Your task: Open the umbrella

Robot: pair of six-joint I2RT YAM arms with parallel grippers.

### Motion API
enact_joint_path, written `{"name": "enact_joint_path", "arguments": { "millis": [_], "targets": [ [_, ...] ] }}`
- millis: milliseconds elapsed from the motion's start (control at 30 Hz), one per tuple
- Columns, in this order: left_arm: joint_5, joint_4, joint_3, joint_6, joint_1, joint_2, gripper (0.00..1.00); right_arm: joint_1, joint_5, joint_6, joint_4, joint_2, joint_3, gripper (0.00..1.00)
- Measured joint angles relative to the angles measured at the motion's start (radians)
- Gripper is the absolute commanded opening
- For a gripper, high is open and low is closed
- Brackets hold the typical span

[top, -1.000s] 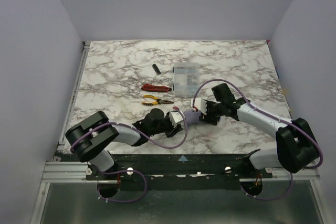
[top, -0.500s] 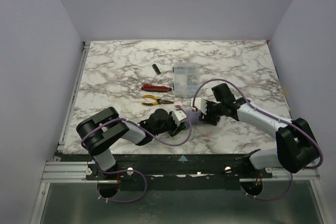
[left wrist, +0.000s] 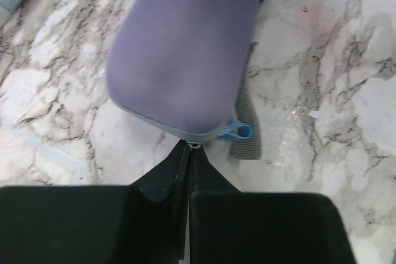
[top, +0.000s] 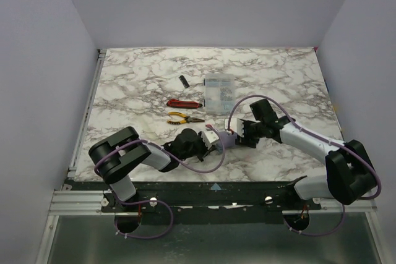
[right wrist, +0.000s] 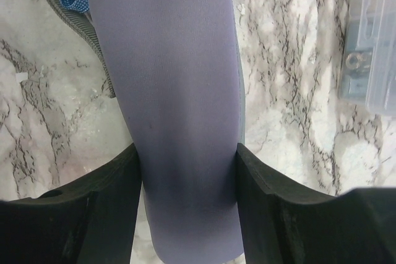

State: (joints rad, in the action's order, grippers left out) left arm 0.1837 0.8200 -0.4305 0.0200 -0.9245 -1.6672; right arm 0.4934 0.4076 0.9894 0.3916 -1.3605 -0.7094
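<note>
The umbrella (top: 226, 140) lies folded on the marble table, in a lavender-purple zippered case; its shaft and handle are hidden. My right gripper (top: 239, 135) holds its body, one finger on each side, as the right wrist view (right wrist: 185, 153) shows. My left gripper (top: 214, 143) is at the umbrella's near end. In the left wrist view the left gripper (left wrist: 189, 148) has its jaws pressed together, pinching a small metal pull (left wrist: 195, 145) at the rim of the case (left wrist: 185, 47). A blue strap tab (left wrist: 238, 131) and a grey striped strap (left wrist: 249, 115) lie beside that end.
Yellow-handled pliers (top: 184, 117) and a red utility knife lie just behind the left gripper. A clear plastic box (top: 219, 94) stands behind the umbrella and shows in the right wrist view (right wrist: 371, 47). A small black object (top: 183, 81) lies farther back.
My left arm has shifted right and its gripper has closed in on the umbrella's end. The right gripper and the umbrella have barely moved.
</note>
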Motion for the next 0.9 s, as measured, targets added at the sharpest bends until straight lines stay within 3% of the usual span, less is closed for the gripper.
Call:
{"name": "enact_joint_path", "arguments": {
  "millis": [333, 433, 533, 700, 900],
  "targets": [
    [0.047, -0.009, -0.023, 0.049, 0.092, 0.005, 0.0, 0.0, 0.05, 0.28, 0.055, -0.014, -0.011, 0.44],
    [0.092, -0.016, -0.023, 0.077, 0.105, 0.008, 0.0, -0.001, 0.055, 0.374, 0.069, -0.014, -0.013, 0.57],
    [0.127, -0.027, -0.024, 0.107, 0.111, 0.013, 0.0, -0.002, 0.059, 0.4, 0.071, -0.016, -0.016, 0.8],
    [0.132, -0.058, -0.034, 0.126, 0.112, 0.016, 0.0, -0.008, 0.057, 0.28, 0.164, -0.088, -0.096, 0.94],
    [0.132, -0.064, -0.032, 0.119, 0.09, 0.016, 0.0, -0.078, 0.058, -0.019, 0.21, -0.041, -0.204, 0.98]
  ]
}}
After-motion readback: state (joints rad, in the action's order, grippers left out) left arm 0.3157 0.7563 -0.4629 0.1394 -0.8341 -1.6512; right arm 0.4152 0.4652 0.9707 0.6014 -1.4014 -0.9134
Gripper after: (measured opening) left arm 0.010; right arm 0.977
